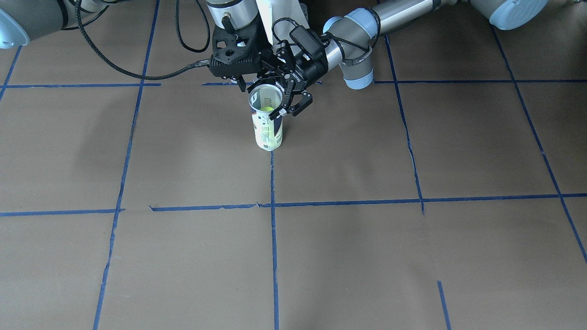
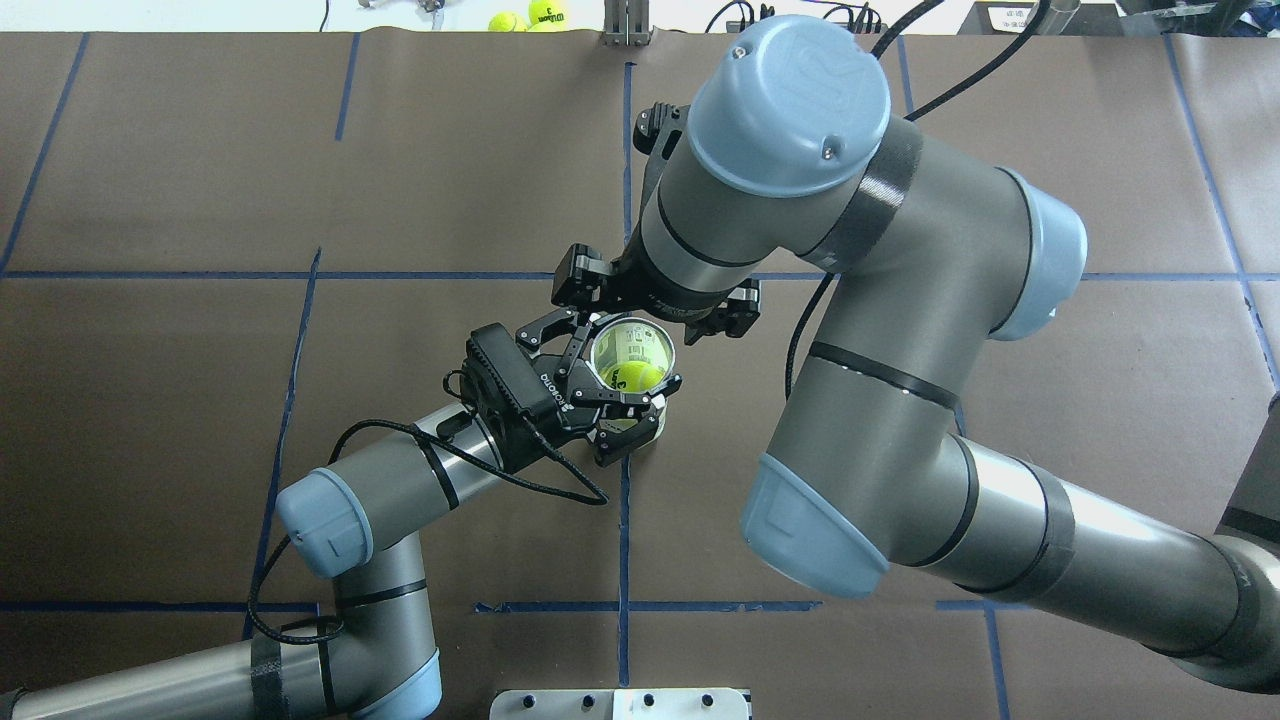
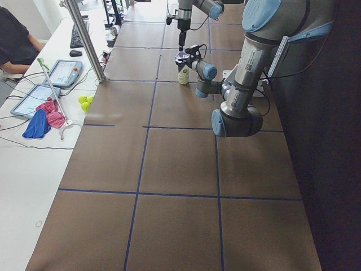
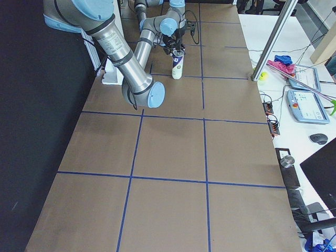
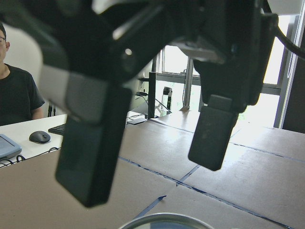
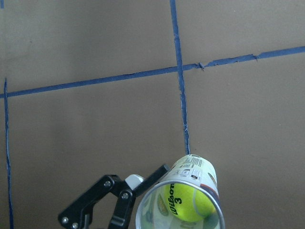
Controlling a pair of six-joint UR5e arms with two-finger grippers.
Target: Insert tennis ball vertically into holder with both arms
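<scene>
The holder (image 1: 268, 135), a clear can with a white and navy label, stands upright on the brown table near the robot's base. The tennis ball (image 2: 632, 376) lies inside it, low in the can, and its black lettering shows in the right wrist view (image 6: 186, 202). My left gripper (image 2: 635, 352) comes in level from the side, its fingers (image 6: 135, 180) around the holder's upper part (image 6: 200, 167). My right gripper (image 5: 147, 176) hangs open and empty straight above the holder's mouth, pointing down.
Spare tennis balls (image 2: 528, 15) lie past the table's far edge, beside a metal post (image 3: 84, 39). An operator (image 3: 14, 39) sits at a side desk with tablets and cloths. Blue tape lines (image 1: 273, 256) cross the brown table.
</scene>
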